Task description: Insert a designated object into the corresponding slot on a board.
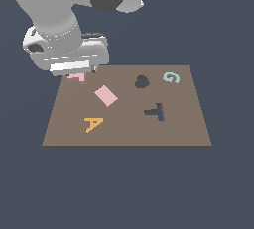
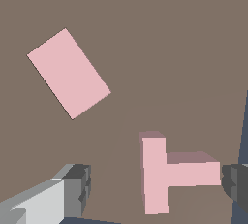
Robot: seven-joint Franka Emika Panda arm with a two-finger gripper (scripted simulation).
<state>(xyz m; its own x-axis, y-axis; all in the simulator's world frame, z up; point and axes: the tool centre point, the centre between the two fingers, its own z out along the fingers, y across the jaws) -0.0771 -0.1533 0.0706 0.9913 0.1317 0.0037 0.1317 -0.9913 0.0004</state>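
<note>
The pale-pink T block lies on the brown board at its far corner on the exterior view's left. In the exterior view only a bit of the T block shows under the hand. My gripper is low over it and open, one finger well apart from the T's bar, the other finger at the end of its stem. In the exterior view the gripper is mostly hidden by the hand. The dark T-shaped slot is on the board's right half.
A larger pink rectangle lies between the T block and the slot; it also shows in the wrist view. An orange A is near the front left. A dark heart-like hole and a teal G are at the back.
</note>
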